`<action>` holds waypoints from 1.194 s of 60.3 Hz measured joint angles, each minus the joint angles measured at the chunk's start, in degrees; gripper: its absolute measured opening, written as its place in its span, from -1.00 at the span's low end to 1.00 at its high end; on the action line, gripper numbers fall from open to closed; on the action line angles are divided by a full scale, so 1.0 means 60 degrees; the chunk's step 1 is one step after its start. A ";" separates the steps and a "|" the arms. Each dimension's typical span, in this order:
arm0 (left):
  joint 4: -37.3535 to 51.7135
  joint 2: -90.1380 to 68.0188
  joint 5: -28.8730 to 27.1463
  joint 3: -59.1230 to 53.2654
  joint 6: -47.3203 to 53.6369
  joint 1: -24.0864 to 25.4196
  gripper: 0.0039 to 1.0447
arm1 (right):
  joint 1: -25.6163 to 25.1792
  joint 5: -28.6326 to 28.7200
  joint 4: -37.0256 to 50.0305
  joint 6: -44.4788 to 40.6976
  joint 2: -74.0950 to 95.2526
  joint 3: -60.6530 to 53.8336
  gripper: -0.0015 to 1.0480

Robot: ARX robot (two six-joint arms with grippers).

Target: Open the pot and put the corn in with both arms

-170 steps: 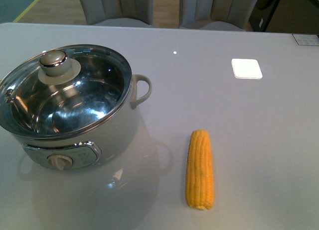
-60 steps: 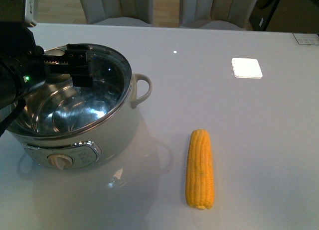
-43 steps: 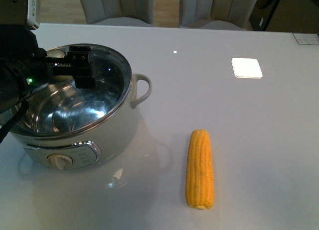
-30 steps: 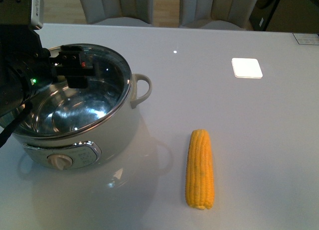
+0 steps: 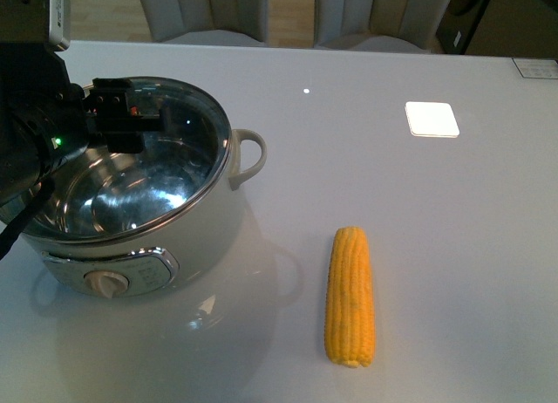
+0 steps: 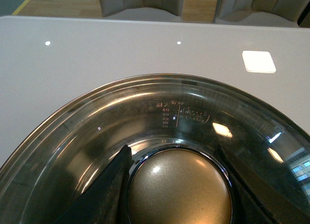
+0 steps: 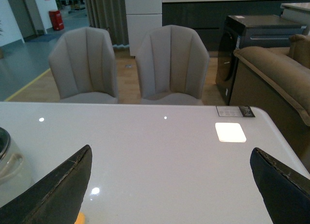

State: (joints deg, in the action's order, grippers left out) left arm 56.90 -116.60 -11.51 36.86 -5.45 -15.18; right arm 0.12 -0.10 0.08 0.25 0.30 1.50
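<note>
The white pot (image 5: 209,220) stands at the table's left with its glass lid (image 5: 174,150) on. My left gripper (image 5: 118,115) reaches in from the left over the lid and is shut on the lid knob (image 6: 179,187); in the left wrist view the two fingers (image 6: 109,190) press the knob's sides. The knob is hidden behind the gripper in the front view. The yellow corn (image 5: 350,297) lies lengthwise on the table right of the pot. My right gripper (image 7: 174,185) is open and empty above the table, and does not show in the front view.
The pot's loop handle (image 5: 248,156) points toward the corn, and its dial (image 5: 106,283) faces me. A bright white square (image 5: 432,119) lies on the table at the far right. Two grey chairs (image 7: 126,64) stand behind the table's far edge.
My left arm came in from the left over the pot, and its gripper drew back left along the lid and closed on the knob. Corn and pot have not moved.
</note>
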 joint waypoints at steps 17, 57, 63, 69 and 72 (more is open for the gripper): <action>-0.0805 0.0579 -0.0084 -0.0007 0.0007 -0.0007 -0.15 | 0.0000 0.0000 0.0000 0.0000 0.0000 0.0000 0.83; -0.2630 0.3231 0.0514 0.0153 0.0281 0.1107 -0.15 | 0.0000 0.0004 0.0000 0.0004 0.0000 0.0000 0.83; -0.2619 0.3461 0.0703 0.0230 0.0503 0.1716 -0.15 | 0.0000 0.0000 0.0000 0.0000 0.0000 0.0000 0.83; -0.2561 0.3523 0.0903 0.0240 0.0685 0.2422 -0.15 | 0.0000 0.0000 0.0000 0.0004 0.0000 0.0000 0.83; -0.2539 0.3523 0.0998 0.0240 0.0754 0.2714 -0.15 | 0.0000 0.0000 0.0000 0.0000 0.0000 0.0000 0.83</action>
State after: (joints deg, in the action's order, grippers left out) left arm 41.67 -95.46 -5.52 38.30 -0.93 1.10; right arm 0.12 -0.10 0.08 0.25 0.30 1.50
